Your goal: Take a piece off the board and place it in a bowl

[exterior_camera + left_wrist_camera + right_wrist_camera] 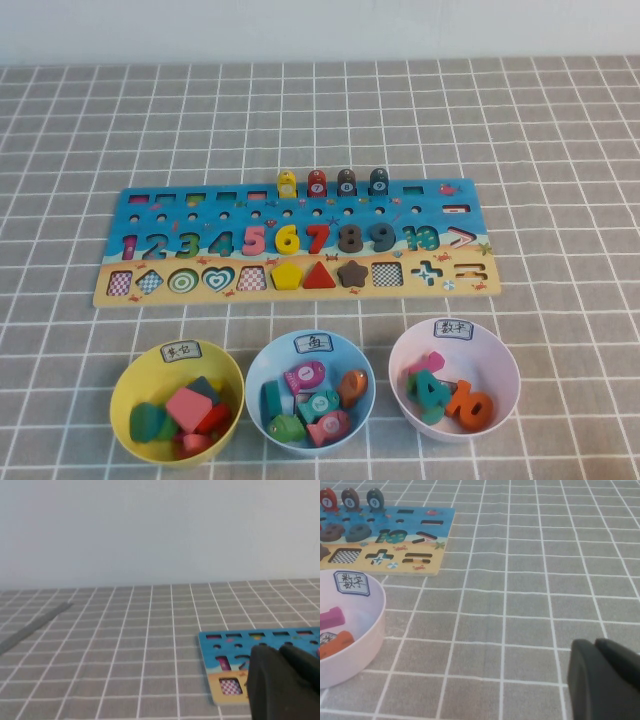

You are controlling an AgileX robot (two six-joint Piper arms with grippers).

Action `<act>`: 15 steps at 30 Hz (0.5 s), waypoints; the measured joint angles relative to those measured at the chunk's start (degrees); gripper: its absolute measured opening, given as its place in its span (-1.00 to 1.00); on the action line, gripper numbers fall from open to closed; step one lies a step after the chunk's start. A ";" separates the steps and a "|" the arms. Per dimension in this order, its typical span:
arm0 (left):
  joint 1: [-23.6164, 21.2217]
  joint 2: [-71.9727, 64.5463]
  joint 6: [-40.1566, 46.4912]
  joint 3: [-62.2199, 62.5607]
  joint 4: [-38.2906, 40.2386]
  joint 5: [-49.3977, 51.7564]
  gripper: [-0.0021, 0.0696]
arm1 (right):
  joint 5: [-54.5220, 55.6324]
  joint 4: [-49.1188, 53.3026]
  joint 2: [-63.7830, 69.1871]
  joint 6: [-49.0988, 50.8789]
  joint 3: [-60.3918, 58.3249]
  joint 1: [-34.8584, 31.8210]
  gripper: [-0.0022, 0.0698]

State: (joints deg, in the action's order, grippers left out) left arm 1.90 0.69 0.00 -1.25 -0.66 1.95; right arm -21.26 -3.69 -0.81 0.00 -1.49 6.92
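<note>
The board [470, 215] lies across the middle of the table; its trapezoid cut-out [250, 278] is empty. The pink four-sided piece [187, 407] lies in the yellow bowl [125, 375], among other shape blocks. Neither gripper shows in the high view. My left gripper [280, 651] is shut and empty, hovering well short of the board. My right gripper [594, 645] is shut and empty over bare cloth, to the right of the pale pink bowl [376, 611].
A light blue bowl [262, 362] holds fish pieces and a pale pink bowl [503, 352] holds numbers, both in a row with the yellow bowl in front of the board. Yellow, red and brown shapes, numbers and four pegs [332, 182] stay on the board.
</note>
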 joint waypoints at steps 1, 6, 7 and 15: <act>0.00 0.00 -0.65 -0.14 0.00 0.53 -0.95 | 0.00 0.00 0.00 0.00 0.00 0.00 -0.99; 0.00 0.00 -0.91 -0.22 -0.16 6.78 -0.95 | 0.00 0.00 0.00 0.00 0.00 0.00 -0.99; 0.00 0.00 -0.91 -0.22 -0.40 8.92 -0.95 | 0.00 0.00 0.00 0.00 0.00 0.00 -0.99; 0.00 0.00 -0.91 -0.35 -2.09 18.98 -0.95 | 0.00 0.00 0.00 0.00 0.00 0.00 -0.99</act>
State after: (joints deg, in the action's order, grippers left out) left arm 1.90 0.69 -0.91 -1.60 -2.75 20.93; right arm -21.26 -3.69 -0.81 0.00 -1.49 6.92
